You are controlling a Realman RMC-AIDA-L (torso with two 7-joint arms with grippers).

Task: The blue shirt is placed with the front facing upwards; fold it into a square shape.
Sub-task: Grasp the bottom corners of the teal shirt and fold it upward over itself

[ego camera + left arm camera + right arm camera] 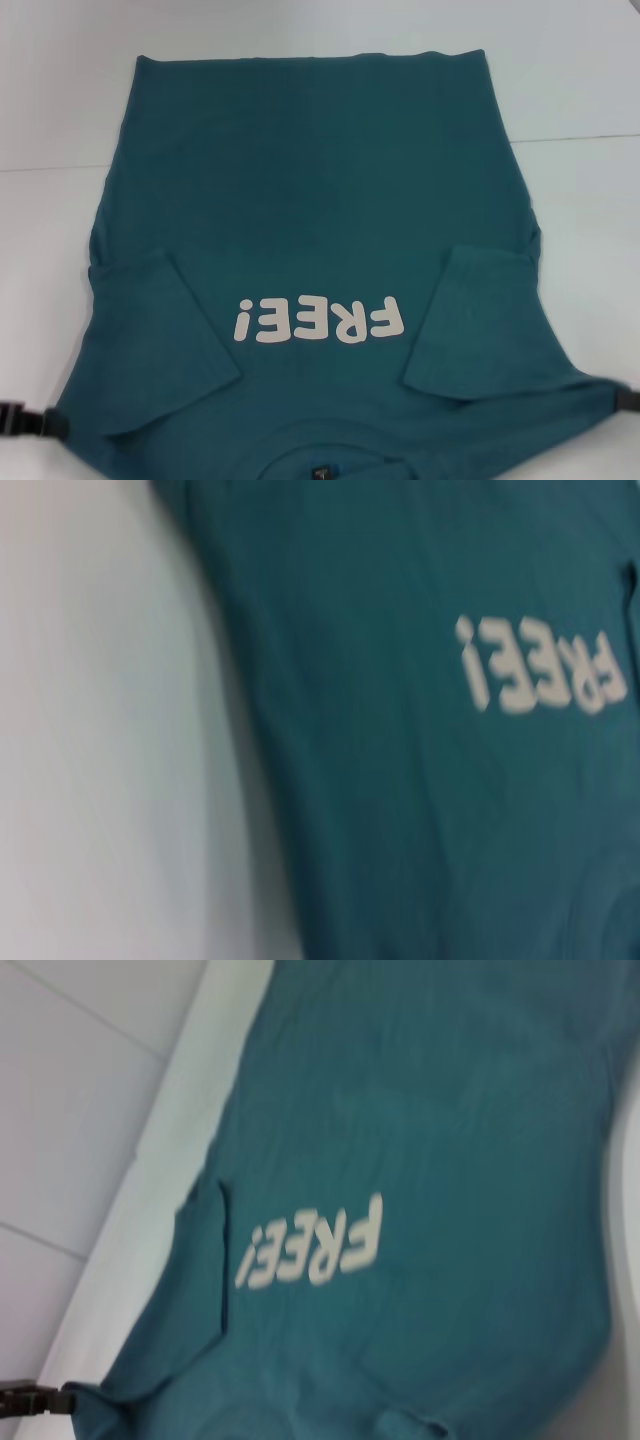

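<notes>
- The left claw [30, 421] is at the near left edge of the head view, a dark part touching the shoulder corner of the blue shirt [320, 190]. It seems closed on the cloth, because the corner is pulled out into a point towards it.
- The right claw [626, 399] is at the near right edge of the head view, at the other shoulder corner. Here also the cloth is drawn to a point at the claw, so it seems to pinch the shirt.
- In the right wrist view a small dark claw part [35, 1400] is seen far off at a pointed corner of the shirt; this is the left claw, not that arm's own.
- The blue shirt lies spread on the white tabletop [580, 80], front side up, with the collar [330, 455] nearest to the robot and the hem on the far side.
- A small dark neck label [322, 471] is visible at the collar, at the near edge of the head view.
- Both short sleeves are folded inward over the front: the left sleeve [165, 340] and the right sleeve [480, 320] lie on the chest, one at each side of the print.
- The white "FREE!" print [318, 319] is between the two sleeves and reads upside down from the robot's head.
- Beyond the print, the body of the shirt is mostly flat and becomes narrower towards the far hem [310, 60].
- The left wrist view shows the shirt's side edge on the tabletop and the print.
</notes>
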